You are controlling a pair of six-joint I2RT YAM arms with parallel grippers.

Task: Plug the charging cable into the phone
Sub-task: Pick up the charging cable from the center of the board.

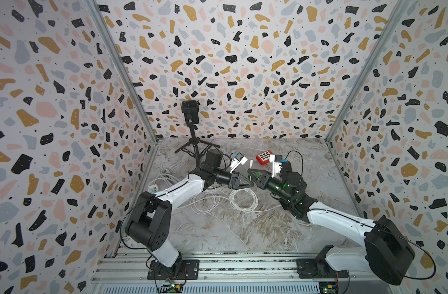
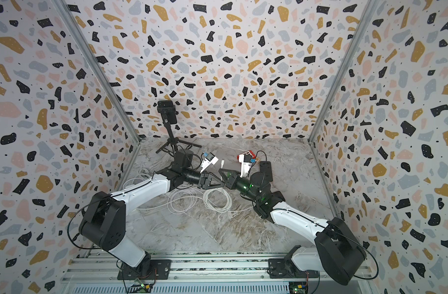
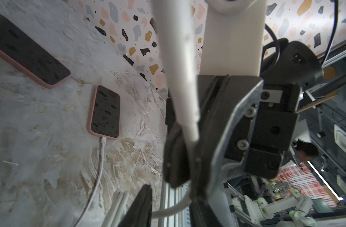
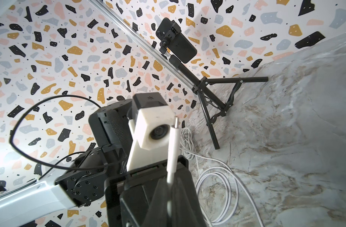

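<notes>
While facing the left gripper (image 1: 250, 183) mid-frame, clamps the right gripper (image 4: 170, 183) on the white charging cable (image 4: 173, 145). Cannot tell the left fingers' spacing. Shows the dark rectangular phone (image 2: 266, 168) right of centre.

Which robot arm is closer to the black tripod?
Left. The left arm sits right beside the tripod; the right arm is across the table, well apart from it.
</notes>
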